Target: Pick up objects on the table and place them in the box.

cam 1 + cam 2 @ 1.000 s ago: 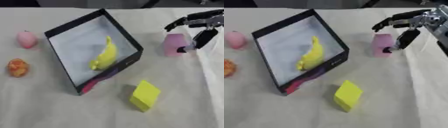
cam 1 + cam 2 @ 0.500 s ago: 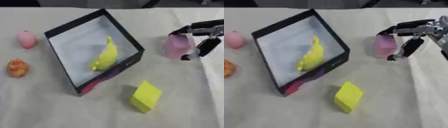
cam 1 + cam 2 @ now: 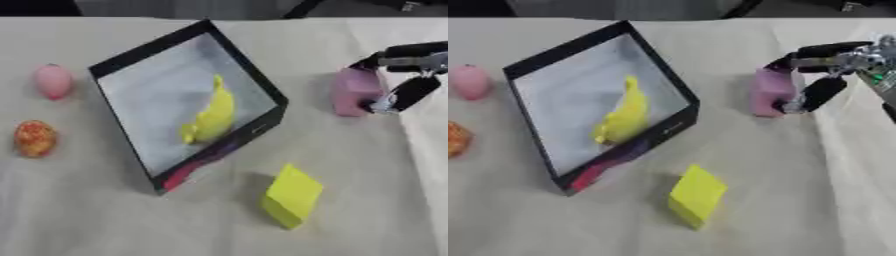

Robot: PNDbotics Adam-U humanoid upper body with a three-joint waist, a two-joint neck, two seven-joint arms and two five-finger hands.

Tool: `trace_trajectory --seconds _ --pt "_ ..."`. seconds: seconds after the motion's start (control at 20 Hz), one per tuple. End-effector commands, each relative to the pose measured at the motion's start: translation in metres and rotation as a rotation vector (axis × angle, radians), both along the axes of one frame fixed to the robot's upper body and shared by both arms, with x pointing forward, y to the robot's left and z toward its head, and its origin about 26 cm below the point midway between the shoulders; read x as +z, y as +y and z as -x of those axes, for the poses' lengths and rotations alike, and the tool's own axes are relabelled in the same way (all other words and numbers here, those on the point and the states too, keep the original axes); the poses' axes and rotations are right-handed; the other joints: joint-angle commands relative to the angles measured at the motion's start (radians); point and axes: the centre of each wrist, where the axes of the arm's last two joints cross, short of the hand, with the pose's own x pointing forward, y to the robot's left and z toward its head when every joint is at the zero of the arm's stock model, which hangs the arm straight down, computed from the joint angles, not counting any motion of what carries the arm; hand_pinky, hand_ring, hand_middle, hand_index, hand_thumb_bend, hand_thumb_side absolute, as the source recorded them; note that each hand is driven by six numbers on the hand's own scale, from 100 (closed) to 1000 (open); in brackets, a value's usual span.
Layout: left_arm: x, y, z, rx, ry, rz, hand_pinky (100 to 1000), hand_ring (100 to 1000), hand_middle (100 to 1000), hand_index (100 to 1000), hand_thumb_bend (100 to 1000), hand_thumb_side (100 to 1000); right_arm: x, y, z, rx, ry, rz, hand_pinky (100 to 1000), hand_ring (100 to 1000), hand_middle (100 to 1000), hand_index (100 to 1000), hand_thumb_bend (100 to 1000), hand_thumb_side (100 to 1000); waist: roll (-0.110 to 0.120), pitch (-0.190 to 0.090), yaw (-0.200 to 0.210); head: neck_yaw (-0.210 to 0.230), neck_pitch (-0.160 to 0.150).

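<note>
Since 1 s ago, the right hand [image 3: 820, 75] has been closed in on the pink block [image 3: 771, 92]; fingers now curled round it from above and from the near side. Far to near: a pink egg-shaped obj [image 3: 52, 81] and an orange-red obj [image 3: 35, 138] are seen at far left on the table [image 3: 105, 215]. Black box [image 3: 254, 82] sits centre-left w/ a yellow banana [image 3: 210, 116] inside. Yellow block [image 3: 291, 196] lies just right of the box's near corner. Pink block stands on the table, well right of box.
</note>
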Motion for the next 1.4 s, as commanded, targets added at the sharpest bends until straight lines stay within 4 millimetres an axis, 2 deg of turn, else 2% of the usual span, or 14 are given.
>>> trace_trajectory --seconds 0.05,0.2,0.3,0.5,0.55,0.6,0.8,1.05,1.1,1.15,1.25,1.3,1.35,1.4 --pt "0.007 0.001 0.002 0.0 -0.021 -0.016 882 954 982 979 329 1000 0.019 -0.004 0.002 -0.042 -0.075 -0.062 831 570 525 773 100 225 -0.014 -0.003 0.001 -0.001 -0.017" --pt "0.007 0.001 0.002 0.001 -0.02 -0.015 883 954 982 976 328 1000 0.019 0.001 0.0 -0.054 -0.106 -0.113 778 469 432 659 100 174 -0.014 -0.005 0.002 -0.005 -0.018" --pt "0.007 0.001 0.002 0.001 -0.02 -0.014 883 953 982 974 328 1000 0.017 0.004 -0.002 -0.053 -0.122 -0.145 736 404 368 589 100 103 -0.013 -0.006 0.002 -0.008 -0.017" --pt "0.006 0.002 0.002 0.006 -0.017 -0.013 883 953 981 973 326 1000 0.014 0.007 -0.002 -0.051 -0.159 -0.188 700 349 312 528 100 100 -0.012 -0.01 0.0 -0.01 -0.015" --pt "0.006 0.002 0.003 0.007 -0.015 -0.013 883 953 981 973 326 1000 0.016 0.008 -0.002 -0.051 -0.173 -0.195 699 346 312 525 100 272 -0.012 -0.012 -0.001 -0.01 -0.014" --pt "0.005 0.003 0.003 0.009 -0.012 -0.013 883 952 981 973 326 1000 0.018 0.009 -0.001 -0.049 -0.19 -0.201 699 345 308 524 100 100 -0.011 -0.015 -0.002 -0.011 -0.011" --pt "0.003 0.004 0.004 0.013 -0.004 -0.017 882 951 978 972 325 1000 0.039 0.019 0.003 -0.007 -0.266 -0.213 704 354 315 530 100 115 -0.012 -0.033 -0.01 -0.011 0.005" --pt "0.004 0.006 0.005 0.015 0.0 -0.02 870 938 966 965 323 990 0.074 0.061 0.007 0.138 -0.333 -0.217 709 366 323 535 100 142 -0.011 -0.063 -0.018 -0.019 0.018" --pt "0.003 0.006 0.004 0.014 0.008 -0.021 867 934 963 964 322 980 0.08 0.072 0.008 0.175 -0.345 -0.211 709 368 326 536 100 216 -0.012 -0.068 -0.018 -0.021 0.02" --pt "0.003 0.006 0.004 0.012 0.015 -0.023 867 932 963 963 322 990 0.086 0.084 0.008 0.209 -0.352 -0.205 708 369 327 537 100 144 -0.012 -0.072 -0.018 -0.023 0.023" --pt "0.003 0.005 0.003 0.002 0.021 -0.026 864 927 960 962 317 987 0.095 0.103 0.009 0.267 -0.369 -0.199 708 372 330 537 100 141 -0.013 -0.079 -0.016 -0.029 0.027" --pt "0.003 0.004 0.002 -0.005 0.024 -0.029 863 925 958 961 317 979 0.099 0.114 0.009 0.299 -0.379 -0.199 709 371 328 537 100 222 -0.014 -0.082 -0.013 -0.033 0.029" --pt "0.003 0.003 0.001 -0.015 0.028 -0.034 863 924 958 961 313 983 0.104 0.126 0.01 0.337 -0.391 -0.201 708 370 327 536 100 131 -0.015 -0.085 -0.007 -0.038 0.032" --pt "0.003 0.003 0.0 -0.025 0.033 -0.039 863 924 958 961 311 983 0.109 0.138 0.011 0.371 -0.4 -0.203 707 370 327 535 100 133 -0.017 -0.088 -0.003 -0.042 0.033"
